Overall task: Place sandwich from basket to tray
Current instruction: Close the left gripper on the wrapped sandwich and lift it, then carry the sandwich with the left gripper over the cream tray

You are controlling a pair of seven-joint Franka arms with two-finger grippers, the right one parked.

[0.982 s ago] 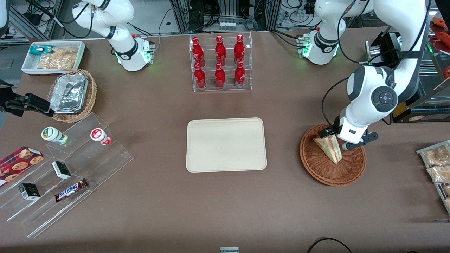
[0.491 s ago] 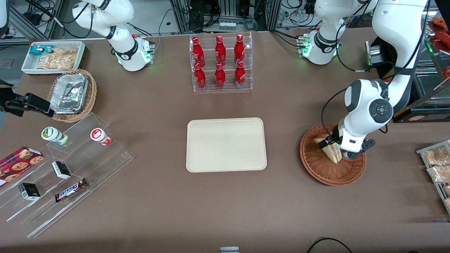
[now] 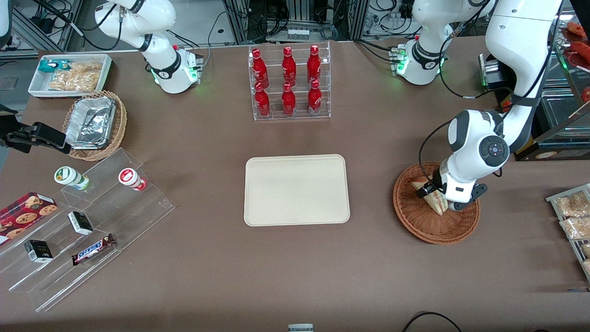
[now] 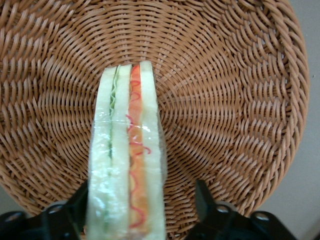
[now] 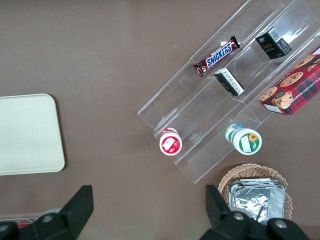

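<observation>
The sandwich [image 3: 436,202], a wrapped triangular wedge of white bread with a red and orange filling stripe, lies in the round reddish-brown basket [image 3: 426,227] toward the working arm's end of the table. My left gripper [image 3: 438,194] is low inside the basket, over the sandwich. In the left wrist view the sandwich [image 4: 127,150] stands on edge between the two black fingers [image 4: 206,202] on the basket [image 4: 240,100]. One finger sits against the wrap and a gap shows at the other, so the gripper [image 4: 142,202] is open. The cream tray [image 3: 296,190] lies bare at the table's middle.
A clear rack of red bottles [image 3: 289,83] stands farther from the camera than the tray. A metal tray of bagged snacks [image 3: 574,216] lies beside the basket at the table's edge. Clear stepped shelves with snacks [image 3: 87,221] and a tan basket of foil trays [image 3: 94,124] are toward the parked arm's end.
The left arm's wrist has come down into the basket. The gripper has sunk over the sandwich, with its fingers now on either side of it. The sandwich has not moved.
</observation>
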